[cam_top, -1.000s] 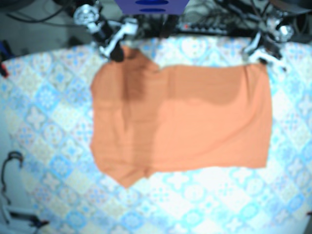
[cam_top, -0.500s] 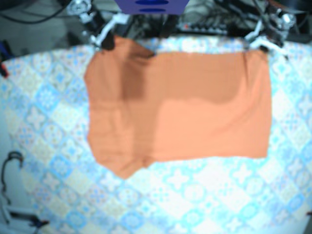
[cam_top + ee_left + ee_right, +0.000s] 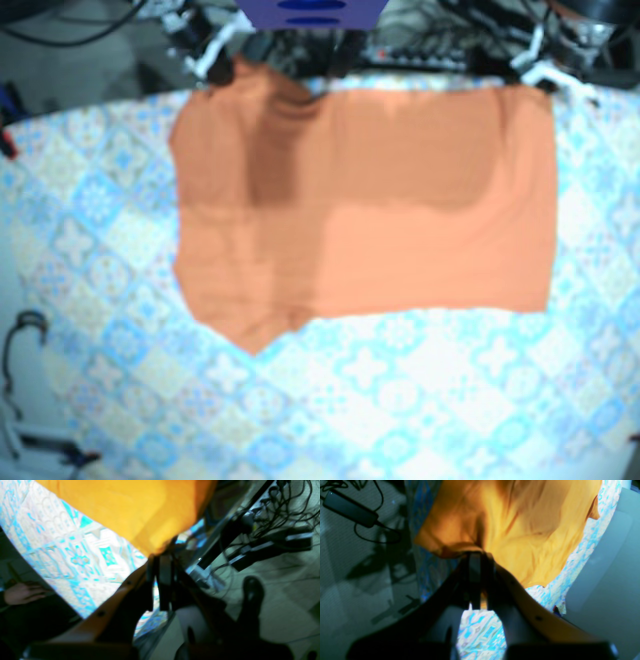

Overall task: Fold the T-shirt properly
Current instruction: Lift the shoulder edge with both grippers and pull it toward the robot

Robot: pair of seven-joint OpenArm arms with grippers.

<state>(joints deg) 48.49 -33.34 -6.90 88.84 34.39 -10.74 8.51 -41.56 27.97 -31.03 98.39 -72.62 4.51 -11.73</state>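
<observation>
An orange T-shirt (image 3: pixel 370 200) lies spread across the patterned tablecloth (image 3: pixel 400 400), its far edge pulled up at the table's back. My right gripper (image 3: pixel 222 68) is shut on the shirt's far left corner; in the right wrist view the gripper (image 3: pixel 477 555) pinches bunched orange cloth (image 3: pixel 520 530). At the far right corner my left gripper (image 3: pixel 530 72) is shut on the fabric. The left wrist view shows that gripper (image 3: pixel 162 557) clamping the tip of the orange cloth (image 3: pixel 130 512) over the table's edge.
Cables and power bricks (image 3: pixel 270 542) lie on the floor behind the table. A person's hand (image 3: pixel 22 592) rests beside the table in the left wrist view. A dark cable loop (image 3: pixel 25 330) sits at the table's left edge. A blue object (image 3: pixel 310 12) stands at the back centre.
Both grippers have drawn the shirt's far corners further back toward the table's rear edge. The whole shirt has slid away from the front, and its near edge sits higher.
</observation>
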